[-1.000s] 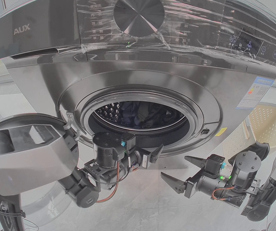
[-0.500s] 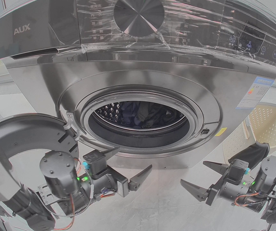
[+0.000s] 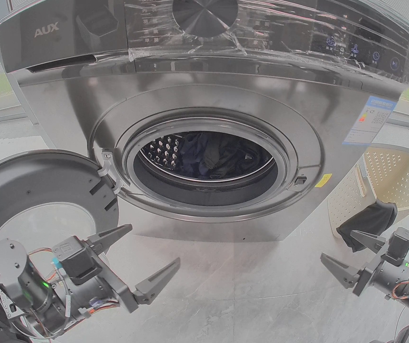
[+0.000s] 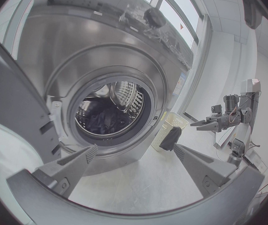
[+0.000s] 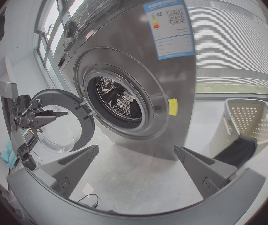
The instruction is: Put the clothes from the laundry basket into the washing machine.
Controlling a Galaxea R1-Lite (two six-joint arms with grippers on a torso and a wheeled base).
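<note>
Both arms have backed off the washing machine (image 3: 204, 86) in the last second. The left gripper (image 3: 154, 244) was at the mouth of the drum (image 3: 166, 151) and now sits higher, in front of the open door (image 3: 38, 186). The right gripper (image 3: 337, 244) has dropped back toward the right edge. The head camera shifted too, so don't read the machine's new framing as a move. What you can't see well: the front lip of the mouth cuts off the drum's bottom, so only the top of the load shows. The inside of the laundry basket (image 3: 395, 177) is mostly out of sight, so its contents can't be told. Both arms are cut off by the frame edges. The clothes (image 3: 209, 156) are a dark crumpled pile, navy to black, lying in the drum against its perforated steel wall. One more dark garment (image 3: 369, 222) hangs over the near rim of the cream perforated basket, which stands on the floor (image 3: 242, 287) just right of the machine. Left jaws are wide apart, holding and touching nothing. Right jaws are also wide apart and empty, hovering near the hanging garment.
</note>
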